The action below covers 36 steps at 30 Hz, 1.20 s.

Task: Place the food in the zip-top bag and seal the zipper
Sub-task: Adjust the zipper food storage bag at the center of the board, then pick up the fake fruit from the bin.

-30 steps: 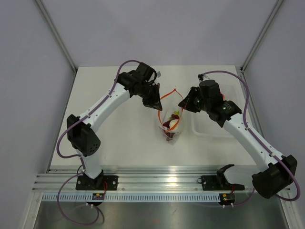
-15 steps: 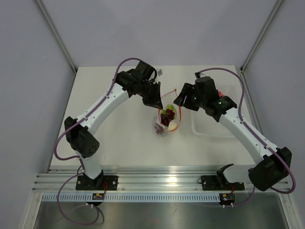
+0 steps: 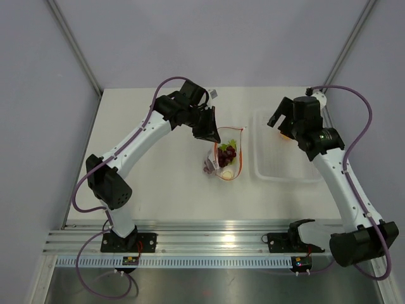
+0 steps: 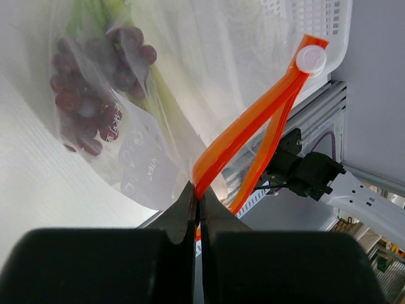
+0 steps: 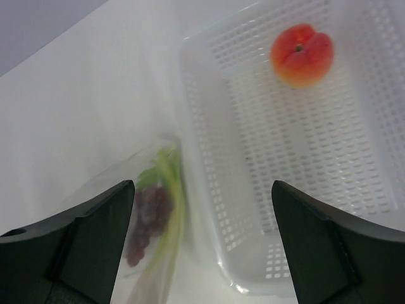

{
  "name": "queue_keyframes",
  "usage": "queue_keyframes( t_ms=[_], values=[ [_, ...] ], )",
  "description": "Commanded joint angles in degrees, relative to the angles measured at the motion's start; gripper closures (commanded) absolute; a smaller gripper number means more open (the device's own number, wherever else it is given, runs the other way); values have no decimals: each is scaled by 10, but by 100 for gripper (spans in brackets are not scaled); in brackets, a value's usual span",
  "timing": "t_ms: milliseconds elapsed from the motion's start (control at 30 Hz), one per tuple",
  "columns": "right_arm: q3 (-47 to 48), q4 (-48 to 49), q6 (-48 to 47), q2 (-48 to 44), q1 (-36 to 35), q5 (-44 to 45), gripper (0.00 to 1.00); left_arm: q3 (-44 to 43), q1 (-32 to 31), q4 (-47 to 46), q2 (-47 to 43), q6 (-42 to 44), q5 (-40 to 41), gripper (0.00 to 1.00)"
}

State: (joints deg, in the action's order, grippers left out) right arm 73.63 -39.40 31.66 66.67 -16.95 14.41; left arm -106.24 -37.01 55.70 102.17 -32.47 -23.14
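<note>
Pinching the zipper (image 4: pixel 253 119) steady in the left gripper (image 4: pixel 197 204), we should centre the right gripper (image 5: pixel 201 190), jaws spread, over the peach (image 5: pixel 302 55), closing gently.

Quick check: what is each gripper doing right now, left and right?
Left gripper: closed, pinching the zipper of the zip-top bag.
Right gripper: open, holding nothing, above the tray.

Only print in view: white lettering (image 4: pixel 140 161) on the clear zip-top bag (image 4: pixel 183 57), left wrist view. It's rotated, crinkled and blurred, so I can't read it reliably. Nothing legible elsewhere.
</note>
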Motion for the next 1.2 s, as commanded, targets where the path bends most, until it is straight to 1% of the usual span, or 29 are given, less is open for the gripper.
queue_keyframes(
  t_ms=[0, 33, 200, 333, 433, 467, 567, 767, 1033, 1167],
  values=[
    [-18, -15, -1, 54, 74, 21, 3, 4, 3, -49, -16, -28, -25, 100],
    [-23, -9, 1, 64, 87, 3, 3, 4, 3, -51, -16, -30, -26, 100],
    [-43, 44, 4, 121, 129, -32, 2, -1, 3, -57, -14, -35, -35, 100],
    [-35, 71, 2, 170, 163, -52, 0, -12, 3, -56, -16, -31, -44, 100],
    [-21, 86, -10, 216, 165, -56, 0, -20, 3, -53, -16, -30, -48, 100],
    [-16, 99, -15, 237, 182, -56, 1, -21, 3, -53, -16, -30, -50, 100],
    [1, 118, -42, 279, 187, -54, 1, -22, 3, -54, -17, -30, -57, 100],
    [14, 173, -101, 324, 192, -35, 0, -28, 3, -57, -17, -27, -68, 100],
    [45, 204, -180, 379, 194, -47, 0, -38, 3, -60, -12, -27, -80, 100],
    [58, 215, -218, 408, 194, -27, 1, -35, 2, -63, -13, -29, -84, 100]
  ],
)
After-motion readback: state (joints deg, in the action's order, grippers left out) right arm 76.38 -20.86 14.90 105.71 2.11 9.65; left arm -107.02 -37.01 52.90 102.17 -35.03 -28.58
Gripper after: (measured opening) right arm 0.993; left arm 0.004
